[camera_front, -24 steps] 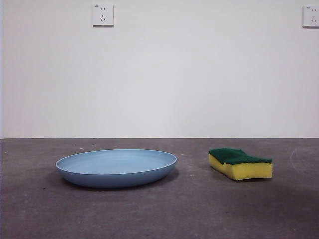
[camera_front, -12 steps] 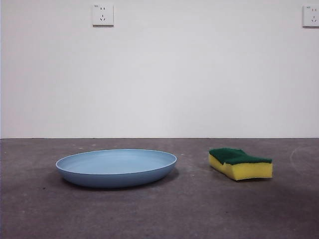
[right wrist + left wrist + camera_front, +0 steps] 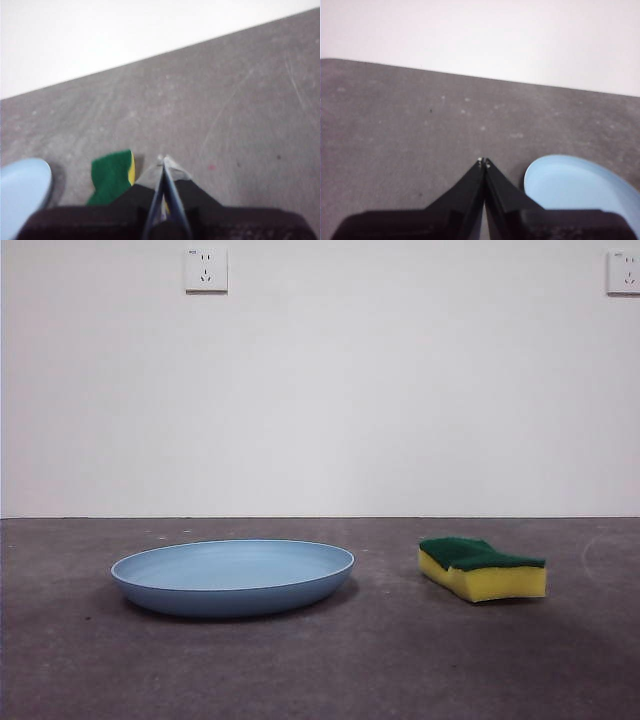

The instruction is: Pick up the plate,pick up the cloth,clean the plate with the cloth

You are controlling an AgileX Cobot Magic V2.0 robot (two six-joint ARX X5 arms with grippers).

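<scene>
The plate point(image 3: 233, 577) lies flat on the table point(image 3: 330, 670), the sponge point(image 3: 482, 568) apart beside it. Our left gripper point(image 3: 484, 161) and right gripper point(image 3: 163, 159) have jaws together. We judge the plate stiff, light; grasp its rim

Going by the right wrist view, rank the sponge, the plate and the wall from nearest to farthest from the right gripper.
From the right gripper, jaws shut:
1. The sponge, just beside the jaw tips, green layer up.
2. The plate, past the sponge on that same side, at the picture's edge.
3. The wall, beyond the table's far edge.
</scene>
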